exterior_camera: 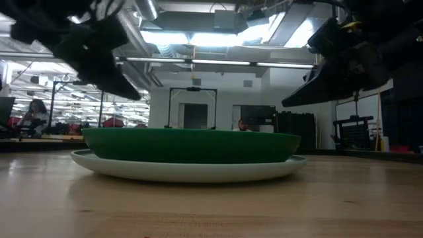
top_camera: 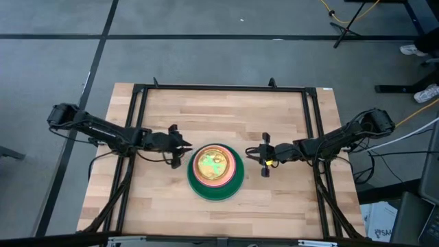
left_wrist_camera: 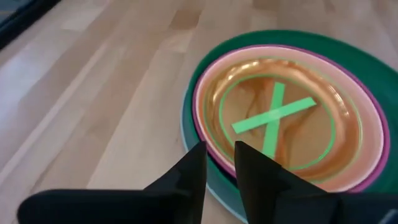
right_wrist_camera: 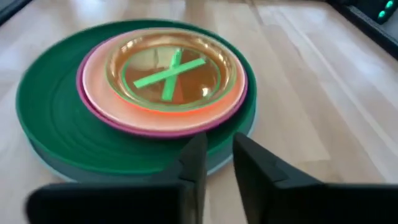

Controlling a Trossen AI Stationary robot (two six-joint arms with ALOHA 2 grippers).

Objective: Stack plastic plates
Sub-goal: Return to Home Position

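The plastic plates sit in one stack (top_camera: pixel 216 171) at the table's middle. A pale plate (exterior_camera: pixel 188 170) rests on the wood. On it lie the dark green plate (right_wrist_camera: pixel 50 112), a magenta plate, a cream one, and small translucent orange and neon green plates (left_wrist_camera: pixel 280 118) with a green cross showing through. My left gripper (top_camera: pixel 185 148) hovers just left of the stack and higher than its rim, fingers (left_wrist_camera: pixel 219 155) a narrow gap apart. My right gripper (top_camera: pixel 252 155) hovers just right of it, fingers (right_wrist_camera: pixel 217 146) likewise a narrow gap apart. Neither holds anything.
A black metal frame (top_camera: pixel 140 92) runs around the wooden table top (top_camera: pixel 288 116). Bare wood lies on all sides of the stack. Beyond the table are the room's floor and cables (top_camera: pixel 343 17).
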